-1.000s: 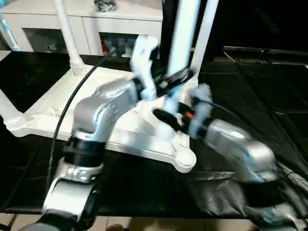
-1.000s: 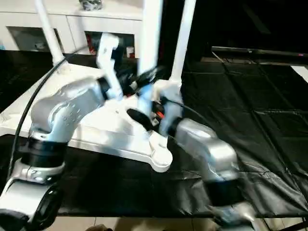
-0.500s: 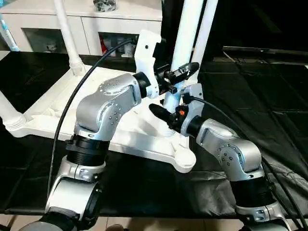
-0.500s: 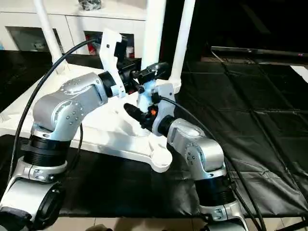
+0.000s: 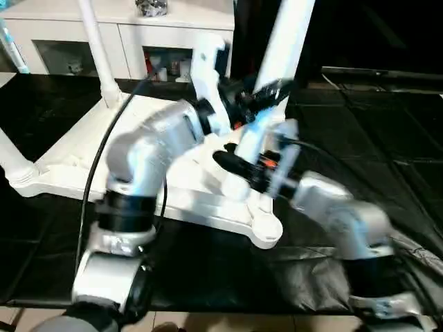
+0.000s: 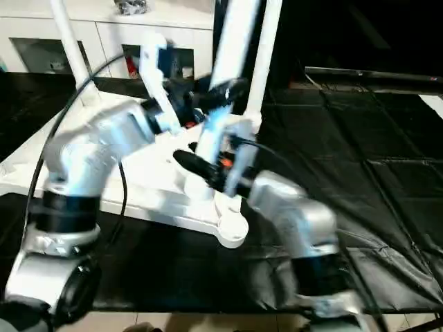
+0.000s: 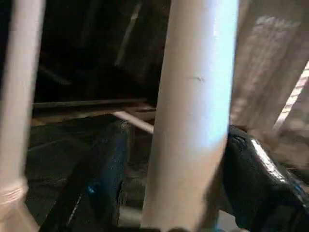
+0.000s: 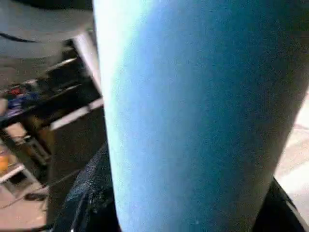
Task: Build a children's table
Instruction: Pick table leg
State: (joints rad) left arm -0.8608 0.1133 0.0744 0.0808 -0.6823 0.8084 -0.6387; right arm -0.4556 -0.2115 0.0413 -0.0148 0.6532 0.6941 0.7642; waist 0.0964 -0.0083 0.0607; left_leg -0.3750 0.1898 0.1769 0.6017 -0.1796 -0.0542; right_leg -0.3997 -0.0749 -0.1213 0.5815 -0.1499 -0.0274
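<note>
Left eye view, table top: your white table top [image 5: 76, 149] is lying upside down on the black-covered bench [image 5: 360, 124], with one round corner socket [image 5: 265, 230] sitting nearest you.
Left eye view, standing legs: one leg [image 5: 97, 48] is rising from the far left socket, another [image 5: 14, 166] from the left corner.
Left eye view, held leg: both your arms are meeting at a tilted leg [image 5: 277, 62] above the near right part of the top.
Right eye view, left claw: your left claw [image 6: 211, 93] is open around that leg higher up.
Right eye view, right claw: your right claw [image 6: 201, 169] is sitting at the leg's lower end, just above the top.
Right eye view, cabinet: a white cabinet [image 6: 104, 34] is standing behind the bench.
Left wrist view, grip: your black fingers [image 7: 256, 179] are on both sides of the leg, open around it.
Right wrist view, grip: the leg is lying right between your fingers [image 8: 84, 198], which are clasping it.
</note>
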